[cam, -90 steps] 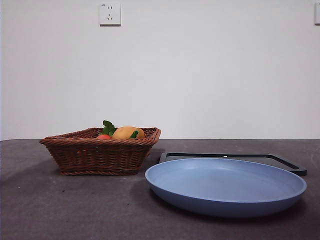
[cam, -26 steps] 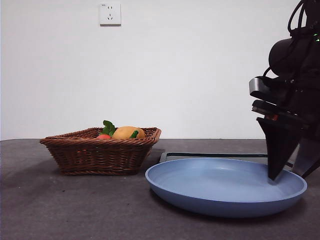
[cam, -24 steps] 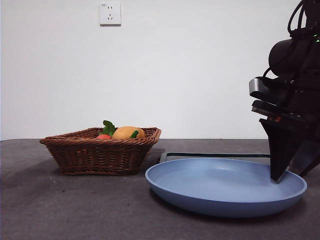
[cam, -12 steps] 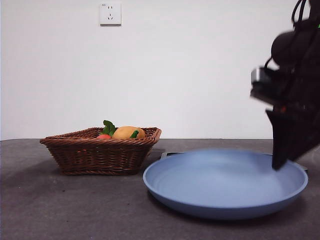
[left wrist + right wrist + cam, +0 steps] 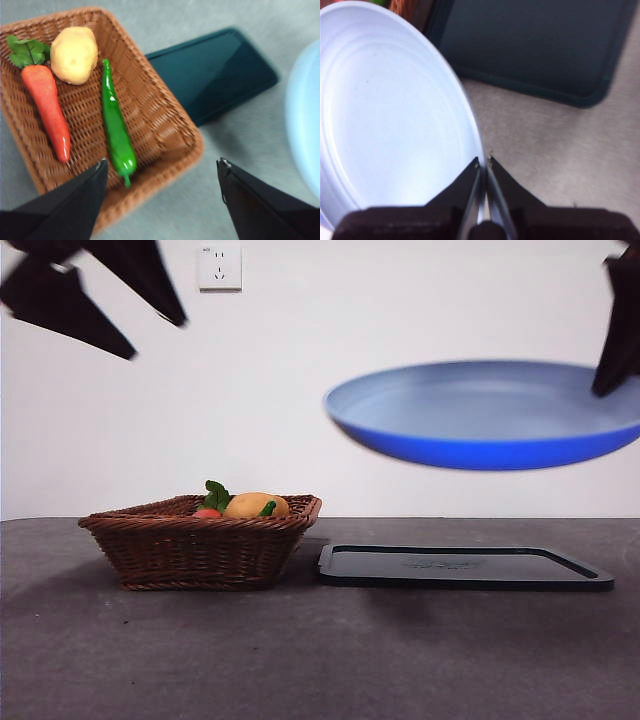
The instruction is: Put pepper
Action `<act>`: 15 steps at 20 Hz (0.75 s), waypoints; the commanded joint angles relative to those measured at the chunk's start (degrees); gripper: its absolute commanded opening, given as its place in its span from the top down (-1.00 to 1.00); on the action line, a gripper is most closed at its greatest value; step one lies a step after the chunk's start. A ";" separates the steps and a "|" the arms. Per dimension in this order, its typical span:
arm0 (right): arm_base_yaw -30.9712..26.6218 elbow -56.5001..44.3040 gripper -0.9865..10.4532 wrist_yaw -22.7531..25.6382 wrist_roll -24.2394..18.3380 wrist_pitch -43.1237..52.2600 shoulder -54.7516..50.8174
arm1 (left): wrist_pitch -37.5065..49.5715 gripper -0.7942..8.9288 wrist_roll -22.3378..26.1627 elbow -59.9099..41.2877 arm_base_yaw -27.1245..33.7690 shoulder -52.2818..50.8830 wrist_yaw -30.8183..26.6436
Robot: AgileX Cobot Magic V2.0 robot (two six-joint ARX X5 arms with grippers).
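Note:
The long glossy green pepper [image 5: 116, 126] lies in the brown wicker basket [image 5: 165, 125] beside a carrot [image 5: 47, 110] and a potato [image 5: 74, 54]. My left gripper [image 5: 160, 172] is open, high above the basket's edge; in the front view it shows at the top left [image 5: 95, 295]. The pepper is hidden in the front view. My right gripper [image 5: 483, 162] is shut on the rim of the blue plate [image 5: 390, 110] and holds it well above the table; the plate [image 5: 490, 415] hangs at the upper right in the front view.
A flat dark tray [image 5: 460, 567] lies on the grey table right of the basket [image 5: 200, 540], under the raised plate; it also shows in the left wrist view [image 5: 212, 70] and right wrist view [image 5: 540, 45]. A wall socket [image 5: 220, 267] is on the white wall.
The right gripper has lifted the blue plate off the table and high into the air. The left gripper has come into view at the top left.

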 commanded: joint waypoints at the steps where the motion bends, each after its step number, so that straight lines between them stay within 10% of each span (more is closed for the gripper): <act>1: -1.11 1.14 0.82 -0.24 0.81 -0.46 -1.73 | -1.73 0.06 2.38 5.95 -2.32 8.20 -3.67; 15: -2.10 1.14 0.82 -0.26 0.72 -1.01 -4.00 | -4.98 0.06 4.09 19.43 -4.35 36.63 -10.86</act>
